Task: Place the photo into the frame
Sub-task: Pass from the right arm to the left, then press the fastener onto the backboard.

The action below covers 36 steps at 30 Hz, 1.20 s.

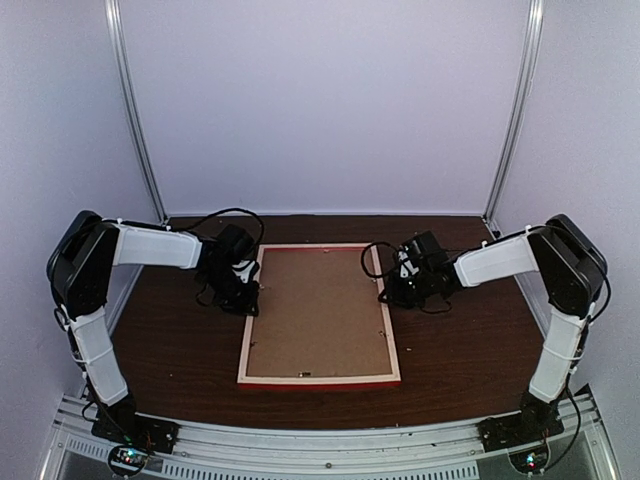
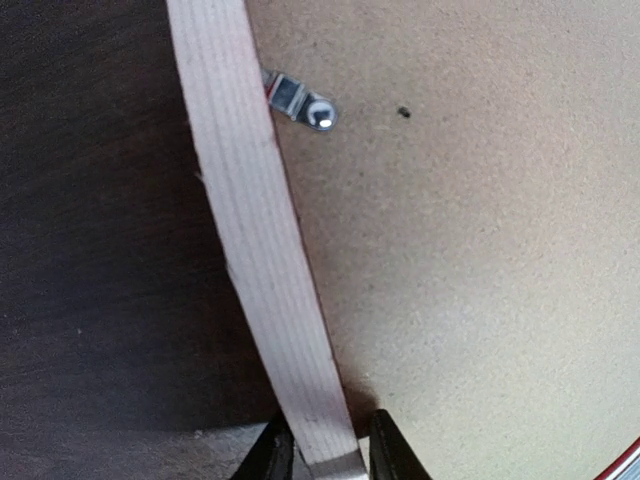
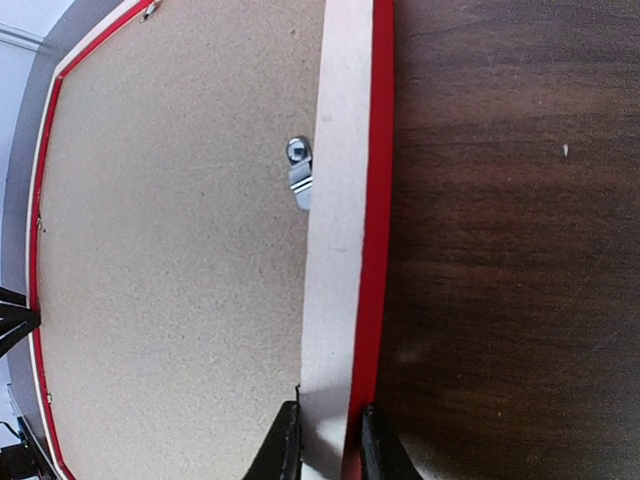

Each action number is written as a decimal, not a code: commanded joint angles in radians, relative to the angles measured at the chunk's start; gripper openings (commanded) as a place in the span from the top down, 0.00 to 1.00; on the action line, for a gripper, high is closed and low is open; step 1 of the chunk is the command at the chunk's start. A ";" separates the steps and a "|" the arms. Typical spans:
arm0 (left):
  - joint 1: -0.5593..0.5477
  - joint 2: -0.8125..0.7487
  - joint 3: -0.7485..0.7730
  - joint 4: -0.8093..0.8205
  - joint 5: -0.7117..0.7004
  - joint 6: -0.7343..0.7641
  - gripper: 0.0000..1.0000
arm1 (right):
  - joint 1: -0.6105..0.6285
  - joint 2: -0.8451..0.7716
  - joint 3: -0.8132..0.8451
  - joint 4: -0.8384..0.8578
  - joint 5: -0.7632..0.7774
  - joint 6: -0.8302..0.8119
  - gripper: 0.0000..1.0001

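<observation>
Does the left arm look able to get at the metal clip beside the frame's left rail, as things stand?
Probably yes. The clip lies bare on the backing board, further along the frame rail that the left pincer grips, with nothing between them. The pincer would have to let go first.

Thin-railed frame (image 1: 320, 379) face-down, flat; pale wood back up, red outer edge

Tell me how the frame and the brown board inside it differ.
The frame is a thin loop of rails, pale wood with red edges; the backing board is a solid brown sheet. The frame surrounds; the backing board fills its opening. Both are rectangular and lie flat on the table.
</observation>
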 commanded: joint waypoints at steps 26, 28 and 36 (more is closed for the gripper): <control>-0.056 -0.157 -0.215 0.015 -0.053 -0.069 0.80 | 0.002 0.123 0.323 -0.444 0.089 -0.154 0.41; -0.061 -0.157 -0.213 0.020 -0.051 -0.072 0.80 | 0.002 0.127 0.324 -0.440 0.076 -0.150 0.42; -0.065 -0.140 -0.194 0.020 -0.054 -0.070 0.80 | 0.006 0.123 0.290 -0.442 0.045 -0.150 0.45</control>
